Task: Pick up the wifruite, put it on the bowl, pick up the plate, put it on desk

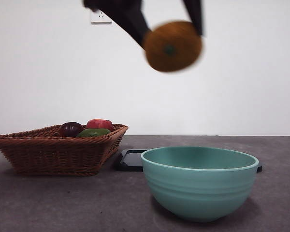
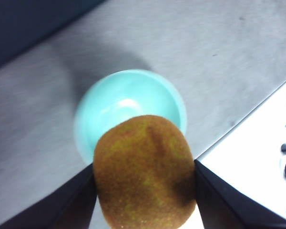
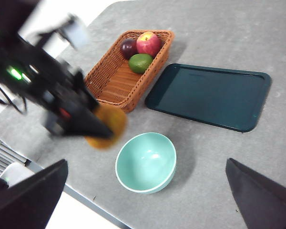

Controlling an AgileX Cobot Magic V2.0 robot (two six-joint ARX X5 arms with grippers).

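The orange-brown wifruite (image 1: pixel 173 46) hangs high in the air, and my left gripper (image 1: pixel 171 29) is shut on it. The left wrist view shows the wifruite (image 2: pixel 143 181) large between the two jaws of the left gripper (image 2: pixel 143 167), with the teal bowl (image 2: pixel 124 102) below and just beyond it. The bowl (image 1: pixel 199 186) stands empty on the desk (image 1: pixel 63 208). Behind it lies the plate (image 1: pixel 130 160), a dark rectangular tray (image 3: pixel 209 95). My right gripper (image 3: pixel 146 161) hovers high to the side of the bowl (image 3: pixel 155 174), open and holding nothing.
A wicker basket (image 1: pixel 53 152) at the left holds a red apple (image 1: pixel 100 124), a green fruit (image 1: pixel 93 132) and a dark purple fruit (image 1: pixel 70 129). The desk's edge (image 3: pixel 86 202) runs close to the bowl.
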